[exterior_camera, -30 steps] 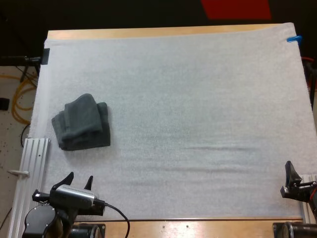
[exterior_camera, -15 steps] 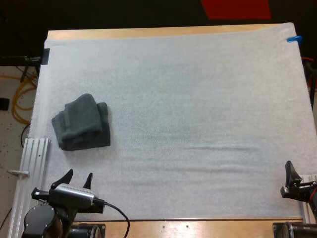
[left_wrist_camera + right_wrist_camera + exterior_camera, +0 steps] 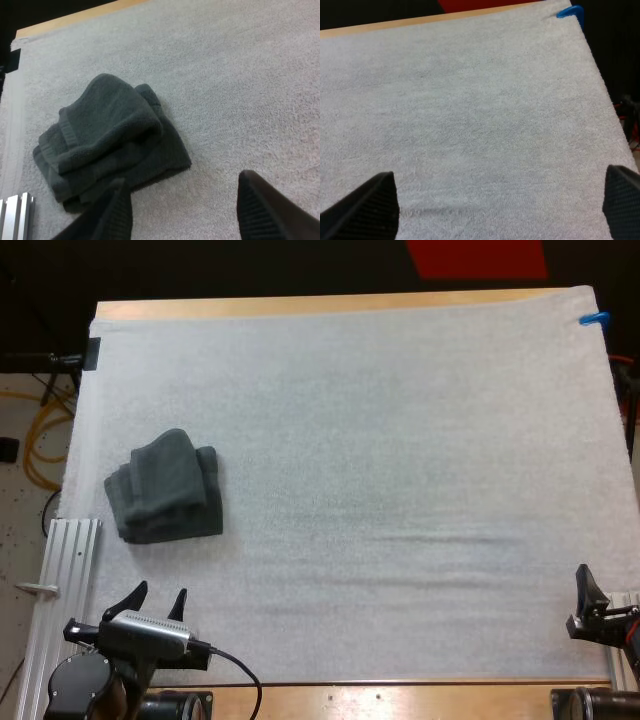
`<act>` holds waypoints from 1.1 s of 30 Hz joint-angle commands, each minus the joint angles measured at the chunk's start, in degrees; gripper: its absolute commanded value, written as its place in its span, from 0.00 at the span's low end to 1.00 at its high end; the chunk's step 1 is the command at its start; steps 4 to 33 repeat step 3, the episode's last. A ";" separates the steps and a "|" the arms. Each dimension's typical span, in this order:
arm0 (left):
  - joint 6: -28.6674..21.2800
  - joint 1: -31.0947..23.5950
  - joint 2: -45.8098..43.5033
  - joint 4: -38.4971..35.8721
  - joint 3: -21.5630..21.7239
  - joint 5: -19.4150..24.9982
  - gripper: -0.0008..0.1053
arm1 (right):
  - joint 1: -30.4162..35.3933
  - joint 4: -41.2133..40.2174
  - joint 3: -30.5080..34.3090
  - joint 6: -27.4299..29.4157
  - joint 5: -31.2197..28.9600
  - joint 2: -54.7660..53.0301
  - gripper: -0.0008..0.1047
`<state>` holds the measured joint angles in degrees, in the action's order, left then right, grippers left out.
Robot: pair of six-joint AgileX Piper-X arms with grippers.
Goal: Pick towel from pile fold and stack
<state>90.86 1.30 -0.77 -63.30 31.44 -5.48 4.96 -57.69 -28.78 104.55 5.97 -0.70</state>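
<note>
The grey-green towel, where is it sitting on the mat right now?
In the high view the towel lies on the left part of the white mat, close to its left edge, just ahead of the open left hand and apart from it.

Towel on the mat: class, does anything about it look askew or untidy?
Yes. The towel near the mat's left edge is folded unevenly: its layers sit offset, the top one bulging, so edges do not line up. Nothing else stands out.
</note>
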 commanded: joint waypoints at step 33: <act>0.63 0.04 -7.80 0.61 0.03 0.59 0.44 | 0.10 0.47 -0.33 0.23 0.28 -2.27 0.77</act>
